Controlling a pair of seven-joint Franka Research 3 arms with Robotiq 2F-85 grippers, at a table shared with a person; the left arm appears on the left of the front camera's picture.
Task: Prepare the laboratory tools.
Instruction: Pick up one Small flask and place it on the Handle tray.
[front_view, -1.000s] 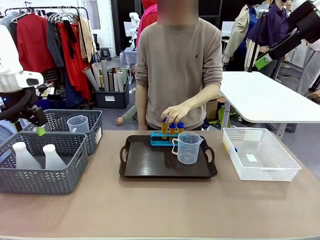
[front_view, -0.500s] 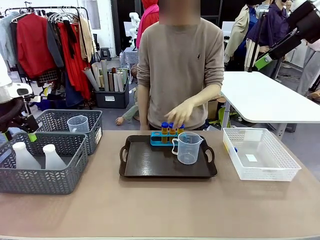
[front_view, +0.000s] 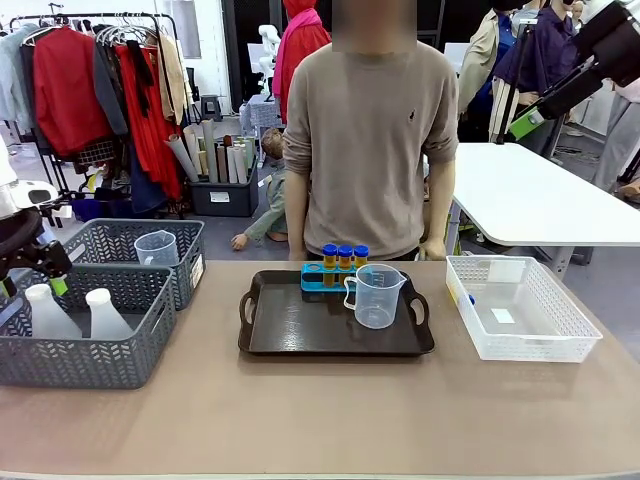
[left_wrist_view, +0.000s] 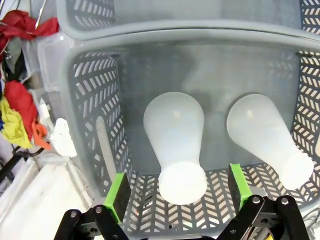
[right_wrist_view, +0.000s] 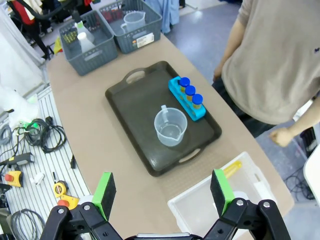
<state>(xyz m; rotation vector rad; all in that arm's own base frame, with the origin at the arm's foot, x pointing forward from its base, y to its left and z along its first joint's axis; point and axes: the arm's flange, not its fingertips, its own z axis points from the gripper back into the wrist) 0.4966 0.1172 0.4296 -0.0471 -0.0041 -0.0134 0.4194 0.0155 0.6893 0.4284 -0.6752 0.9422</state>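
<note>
While the left gripper (left_wrist_view: 178, 192) hangs wide open and empty over a grey basket (left_wrist_view: 85, 115), one flask (left_wrist_view: 174, 125) stands below between its pads (left_wrist_view: 118, 195), clear of the walls. A second flask (left_wrist_view: 260, 130) stands just beside it. The right gripper (right_wrist_view: 162, 192), open and empty, hangs high above the table (right_wrist_view: 100, 145).

The left gripper (left_wrist_view: 178, 192) hangs wide open above a grey woven-pattern basket (left_wrist_view: 92, 95), its green pads (left_wrist_view: 118, 196) flanking one conical flask (left_wrist_view: 174, 125). A second flask (left_wrist_view: 260, 132) stands just beside it.
</note>
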